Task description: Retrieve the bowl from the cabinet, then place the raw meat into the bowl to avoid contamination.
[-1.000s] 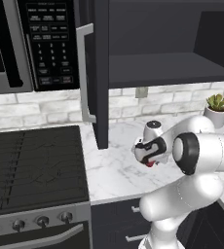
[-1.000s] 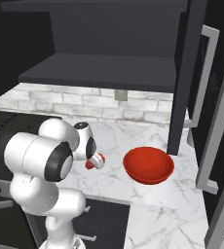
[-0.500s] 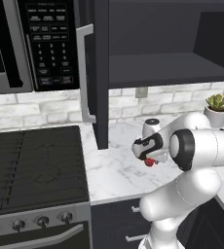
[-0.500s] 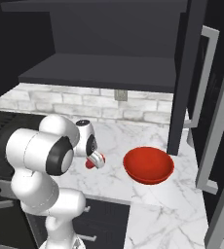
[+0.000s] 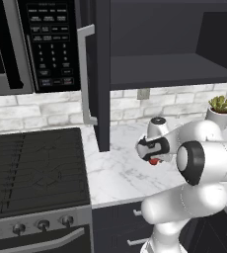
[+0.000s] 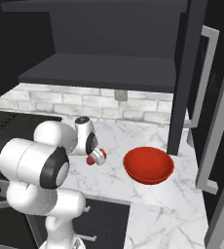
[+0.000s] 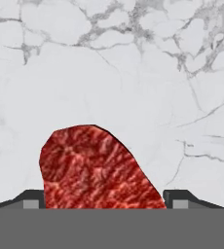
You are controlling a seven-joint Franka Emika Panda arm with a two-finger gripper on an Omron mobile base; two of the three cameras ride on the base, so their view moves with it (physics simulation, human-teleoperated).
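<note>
Raw meat [image 7: 97, 168] between the gripper [image 7: 103, 199] fingertips — long axis running away from them.

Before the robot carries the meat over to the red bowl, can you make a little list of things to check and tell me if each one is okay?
1. Raw meat sits between the gripper fingertips: ok.
2. Fingers pressing firmly on the meat: cannot tell; the contact is not clearly visible.
3. Bowl is out of the cabinet and upright on the counter: ok.
4. Bowl is empty, with room for the meat: ok.
5. Counter between the gripper and bowl has nothing in the way: ok.
6. Meat lifted off the counter: cannot tell.
</note>
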